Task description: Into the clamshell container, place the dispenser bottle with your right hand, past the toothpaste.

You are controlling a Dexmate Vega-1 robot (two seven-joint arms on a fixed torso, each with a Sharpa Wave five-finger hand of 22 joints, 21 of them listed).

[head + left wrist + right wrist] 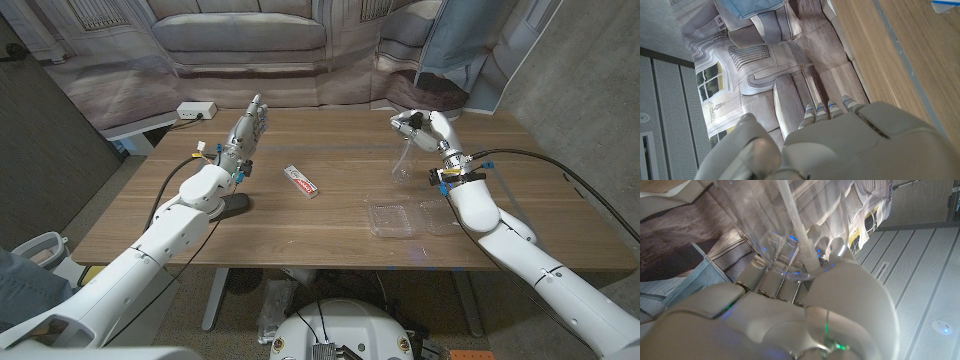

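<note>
Head view, looking down on a wooden table [300, 220]: the robot's right hand [425, 130] is raised above the far right part of the table, its white fingers wrapped around the pump top of a clear, see-through plastic dispenser bottle [402, 160], whose body hangs tilted below the hand. The right wrist view confirms the hold — the bottle's transparent neck and its white inner tube [795, 225] sit right against the curled fingers [825, 237]. Nearer the robot and slightly right of the bottle, a clear plastic clamshell container [400, 217] lies open on the table, its two shallow halves side by side and hard to make out against the wood. A small white toothpaste tube with red print [301, 181] lies flat near the table's middle, well apart from both bottle and container. The left hand [248, 128] holds nothing; it stands raised at the far left with its fingers straight and close together, and the left wrist view shows those fingertips [827, 107] pointing off past the table edge. Judged from this, the main risks are these: the bottle, gripped only at its top and hanging at an angle, could swing or slip as it is carried; the light, shallow container could slide or tip if the bottle's base catches its rim; and because both are transparent, the bottle may be set down on the hinge or outside a tray rather than inside it.
</note>
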